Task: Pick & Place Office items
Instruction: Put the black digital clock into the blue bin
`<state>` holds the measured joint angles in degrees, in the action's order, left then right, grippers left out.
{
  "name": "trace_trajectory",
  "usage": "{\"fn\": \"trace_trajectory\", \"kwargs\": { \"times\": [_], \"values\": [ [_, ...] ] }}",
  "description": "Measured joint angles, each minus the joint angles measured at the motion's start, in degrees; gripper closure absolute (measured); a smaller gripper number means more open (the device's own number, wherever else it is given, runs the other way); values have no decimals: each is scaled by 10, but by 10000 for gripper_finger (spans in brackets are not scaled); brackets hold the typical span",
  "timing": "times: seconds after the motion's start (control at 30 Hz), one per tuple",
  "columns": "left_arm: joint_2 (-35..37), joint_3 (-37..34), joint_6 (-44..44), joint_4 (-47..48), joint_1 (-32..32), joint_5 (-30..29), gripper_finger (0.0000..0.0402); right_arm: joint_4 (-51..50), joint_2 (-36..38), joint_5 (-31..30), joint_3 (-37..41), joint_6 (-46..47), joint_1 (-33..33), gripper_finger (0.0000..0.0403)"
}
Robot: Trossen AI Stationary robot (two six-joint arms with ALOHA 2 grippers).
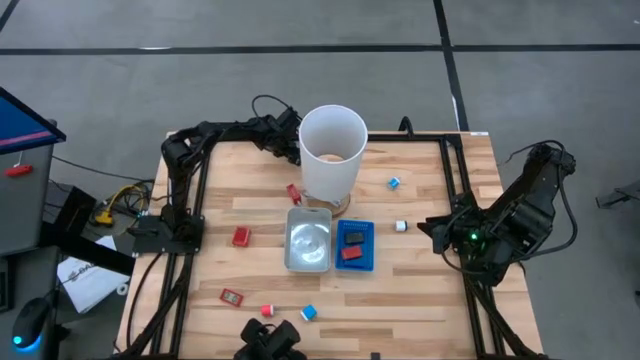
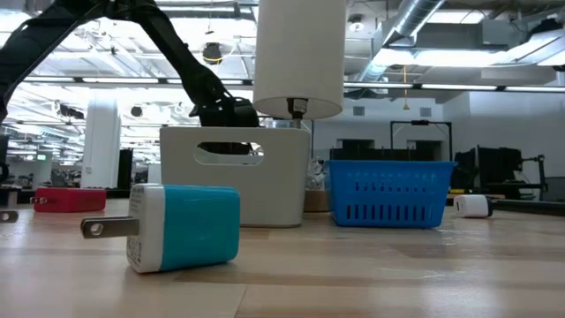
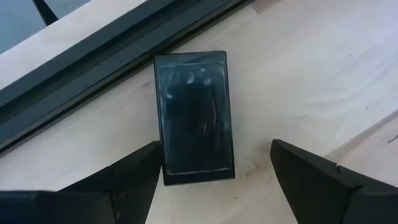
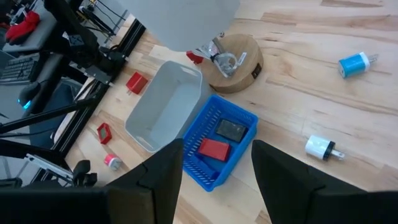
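The left gripper (image 3: pixel 211 165) hovers, fingers spread, over a black block (image 3: pixel 194 118) at the desk's (image 1: pixel 430 290) far edge, evidently to pick it, while the right gripper (image 4: pixel 214 165) waits open to the right of the blue tray (image 4: pixel 245 124) already holding two items.

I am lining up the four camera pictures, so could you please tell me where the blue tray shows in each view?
High view: the blue tray lies at table centre, right of the white tray.
Low view: blue tray right of centre, beside the white tray.
Left wrist view: not in it.
Right wrist view: blue tray low centre, beyond the right gripper.
Shared landmark: the white tray.
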<state>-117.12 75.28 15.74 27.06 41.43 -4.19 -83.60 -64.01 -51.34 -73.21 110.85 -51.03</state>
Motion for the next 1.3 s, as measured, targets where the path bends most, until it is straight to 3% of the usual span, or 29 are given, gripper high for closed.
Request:
{"fn": "trace_trajectory", "kwargs": {
  "times": [0.43,0.9,1.3],
  "values": [
    [2,-1,7,-7,2,-3,114,-10,0,0,0,2,1,219],
    [0,-2,-3,-12,3,-16,251,-8,0,0,0,2,1,219],
    [67,-4,-20,73,2,-10,246,-5,0,-25,0,2,1,219]
  ]
}}
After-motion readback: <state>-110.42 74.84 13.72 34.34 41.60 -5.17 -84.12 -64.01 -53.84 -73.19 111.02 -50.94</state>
